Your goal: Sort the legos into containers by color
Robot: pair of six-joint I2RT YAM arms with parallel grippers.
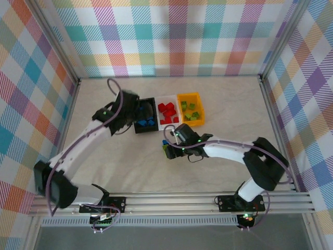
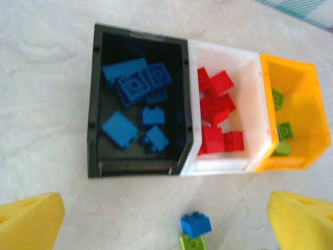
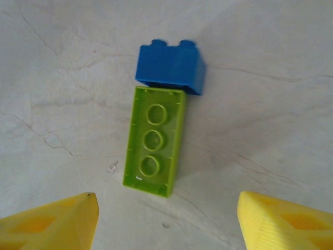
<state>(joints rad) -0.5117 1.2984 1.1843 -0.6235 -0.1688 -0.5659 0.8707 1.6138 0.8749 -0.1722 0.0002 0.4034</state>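
Left hand (image 2: pixel 166 226): spread wide, empty, hovering at the black bin (image 2: pixel 92 104).
Right hand (image 3: pixel 166 221): spread, empty, poised over two loose bricks on the surface (image 3: pixel 62 67).
Sorted legos: blue bricks (image 2: pixel 132 86) in the black bin, red bricks (image 2: pixel 216 107) in the white bin (image 2: pixel 234 57), green bricks (image 2: pixel 283 130) in the orange-yellow bin (image 2: pixel 312 83).
Left to sort: lime brick (image 3: pixel 154 140) lying flat, one end touching the blue brick (image 3: pixel 171 65).
Risk, grasp: closing on one likely to nudge or drag its touching neighbour; possibly both pinched, wrong colour binned.
Risk, arms: both working near the bins; crowding possible on delivery.
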